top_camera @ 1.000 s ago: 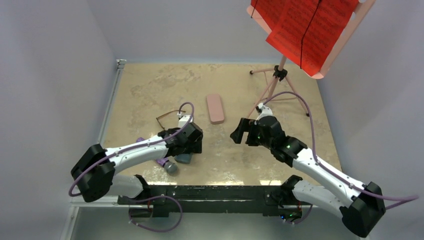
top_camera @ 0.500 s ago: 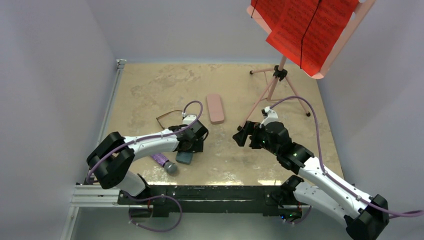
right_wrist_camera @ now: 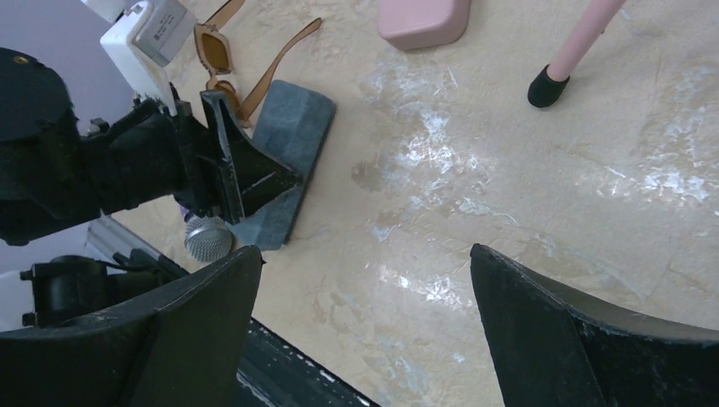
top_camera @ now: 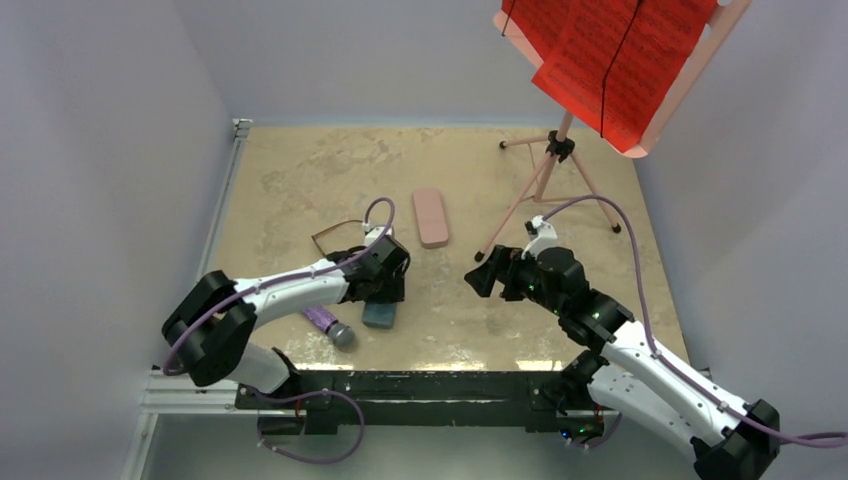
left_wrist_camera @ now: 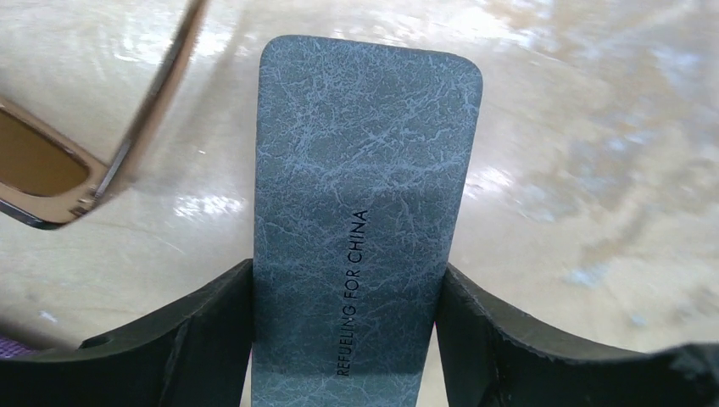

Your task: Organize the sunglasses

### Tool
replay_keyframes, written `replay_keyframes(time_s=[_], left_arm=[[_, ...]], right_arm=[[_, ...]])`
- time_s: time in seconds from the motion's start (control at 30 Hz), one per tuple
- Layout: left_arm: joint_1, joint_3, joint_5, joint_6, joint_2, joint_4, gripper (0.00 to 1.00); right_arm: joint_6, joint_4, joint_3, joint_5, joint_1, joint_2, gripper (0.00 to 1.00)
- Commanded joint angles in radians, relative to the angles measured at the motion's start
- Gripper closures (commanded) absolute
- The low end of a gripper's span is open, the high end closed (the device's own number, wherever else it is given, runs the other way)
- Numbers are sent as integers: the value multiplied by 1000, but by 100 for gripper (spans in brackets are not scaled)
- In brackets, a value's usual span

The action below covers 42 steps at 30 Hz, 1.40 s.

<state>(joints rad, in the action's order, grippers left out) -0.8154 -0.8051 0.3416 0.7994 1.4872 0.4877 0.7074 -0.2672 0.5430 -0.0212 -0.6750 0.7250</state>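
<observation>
Table layout, roughly
Case sits front-left of middle, wedged between the left claw fingers. The sunglasses are just behind it to the left, and the microphone is left of it, nearer the front edge. The second case lies further back, mid-table. The stand is back right, with the right claw in front of it.

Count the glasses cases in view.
2. Grey case gripped by the left end effector; pink case lying free farther back. Others may be hidden.
</observation>
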Motion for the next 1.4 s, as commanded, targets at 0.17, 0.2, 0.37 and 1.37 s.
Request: replay_keyframes(time_s=[0.17, 0.2, 0.37, 1.37], left_arm=[[1, 154, -417, -95, -431, -312, 100], [1, 174, -461, -98, -475, -343, 100], [1, 248, -708, -97, -601, -515, 100], [2, 317, -839, 149, -779, -824, 100]], right_arm=[[-39, 207, -69, 287, -4, -44, 2], [-37, 246, -78, 325, -4, -44, 2], [-7, 622, -142, 567, -6, -26, 2], [-90, 838, -51, 1006, -85, 141, 100]])
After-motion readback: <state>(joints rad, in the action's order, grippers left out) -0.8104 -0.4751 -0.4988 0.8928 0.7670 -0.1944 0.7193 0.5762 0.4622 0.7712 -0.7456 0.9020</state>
